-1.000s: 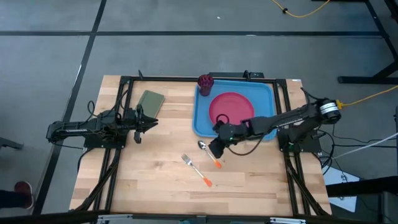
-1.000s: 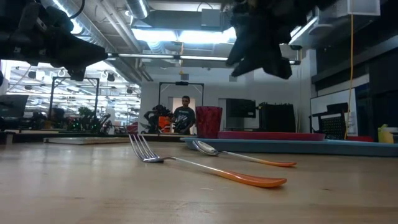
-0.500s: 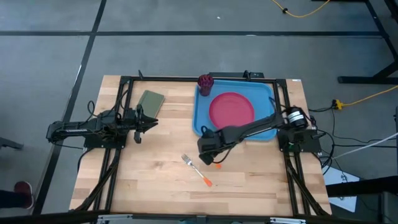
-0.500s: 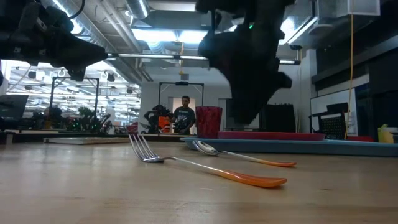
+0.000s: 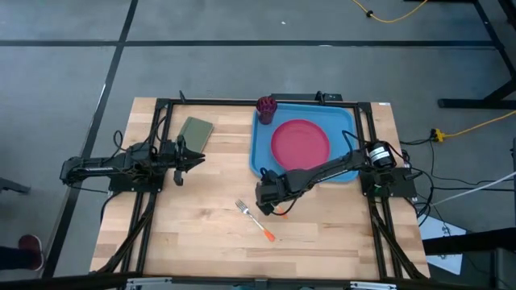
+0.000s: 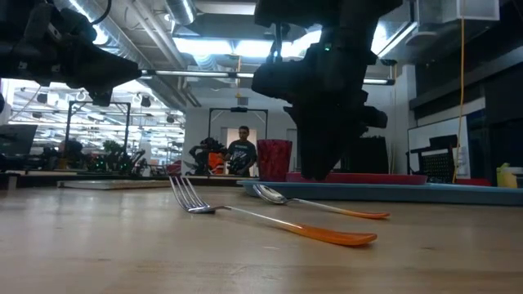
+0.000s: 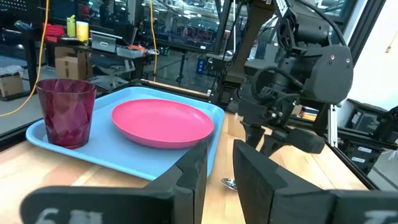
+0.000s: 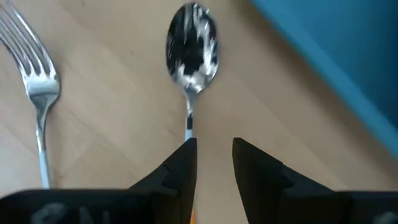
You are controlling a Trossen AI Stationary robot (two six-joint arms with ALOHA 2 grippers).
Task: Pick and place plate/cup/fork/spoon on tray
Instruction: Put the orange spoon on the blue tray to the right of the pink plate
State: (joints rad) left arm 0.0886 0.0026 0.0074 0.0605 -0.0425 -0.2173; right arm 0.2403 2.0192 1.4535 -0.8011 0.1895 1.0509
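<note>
**My right gripper low over the spoon, plate and cup on the tray**

The light-blue tray (image 5: 258, 149) lies on the far right part of the table and holds two things: the pink plate (image 5: 301, 142) flat in its middle, and the red cup (image 5: 266, 105) upright in its far-left corner, close beside the plate. From my left wrist I see the same pair, cup (image 7: 66, 111) beside plate (image 7: 163, 122).

I can read no brand, label or writing on the tableware or the tray.

My right gripper (image 5: 268, 200) hangs low over the wooden table (image 5: 193, 225), just in front of the tray's near-left corner. Its fingers (image 8: 180, 167) stand a narrow gap apart, released, above the stem of the spoon (image 8: 192, 48), which lies on the wood with its bowl ahead of my fingertips. They do not touch the stem. The fork (image 5: 254, 218) lies on the table just beside, its orange handle toward the table's front.

My left gripper (image 5: 187, 157) waits at the left side of the table, near an olive-green pad (image 5: 194, 131); its fingers (image 7: 194, 171) are slightly parted and grip nothing.

Beyond the table is a workshop with ceiling lights and a person (image 6: 243, 152) standing far back.
</note>
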